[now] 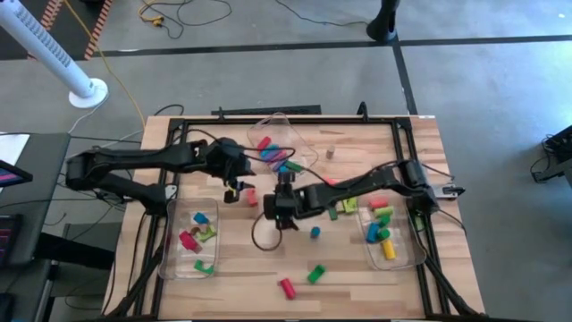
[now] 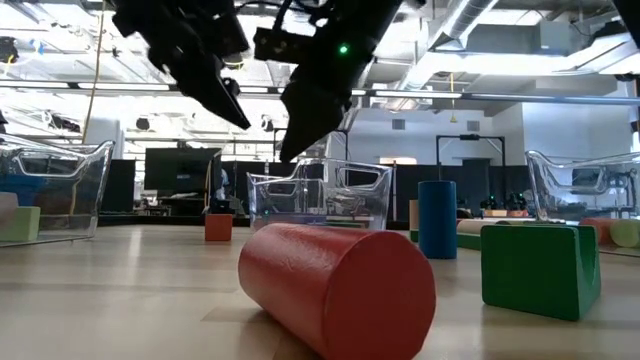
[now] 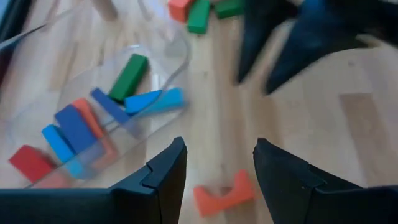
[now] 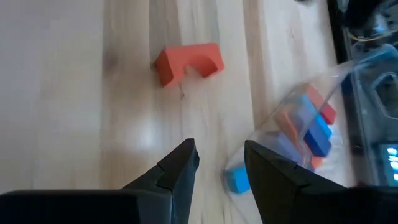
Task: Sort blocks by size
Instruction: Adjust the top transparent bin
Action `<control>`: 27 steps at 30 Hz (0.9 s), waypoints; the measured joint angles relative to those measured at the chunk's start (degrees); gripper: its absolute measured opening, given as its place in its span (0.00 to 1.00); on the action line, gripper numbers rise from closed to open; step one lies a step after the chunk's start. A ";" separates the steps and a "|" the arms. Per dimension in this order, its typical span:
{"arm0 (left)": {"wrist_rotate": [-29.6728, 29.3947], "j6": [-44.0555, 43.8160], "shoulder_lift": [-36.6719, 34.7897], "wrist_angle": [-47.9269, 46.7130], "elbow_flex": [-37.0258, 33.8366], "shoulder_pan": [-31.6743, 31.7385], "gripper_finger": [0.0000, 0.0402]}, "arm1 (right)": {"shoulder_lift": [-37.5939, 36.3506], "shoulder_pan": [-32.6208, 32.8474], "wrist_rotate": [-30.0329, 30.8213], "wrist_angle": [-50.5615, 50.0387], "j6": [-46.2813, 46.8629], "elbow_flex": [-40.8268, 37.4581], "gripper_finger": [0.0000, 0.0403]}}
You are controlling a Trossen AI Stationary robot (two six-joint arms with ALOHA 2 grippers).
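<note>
Nearest me lies a red cylinder (image 2: 338,290). Both my left gripper (image 3: 216,163) and right gripper (image 4: 219,163) hover empty, jaws parted, near the orange arch (image 4: 188,62).

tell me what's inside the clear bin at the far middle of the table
The far middle bin holds a jumble of blocks: blue, red or orange and one green bar show. The left gripper and right gripper hang open nearby; an arm hides part of the pile.
</note>
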 joint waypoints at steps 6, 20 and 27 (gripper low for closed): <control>-0.13 -1.51 -4.79 -0.43 0.00 -4.19 0.44 | 0.07 -4.13 -1.71 5.15 -3.20 -3.92 0.42; -4.41 -4.28 -9.98 -5.31 0.00 -11.15 0.44 | 0.02 -8.54 -3.05 7.56 -2.17 -12.35 0.42; -6.86 -6.83 -9.62 -7.72 0.00 -13.65 0.44 | 0.00 -11.22 -0.98 6.52 1.03 -12.31 0.42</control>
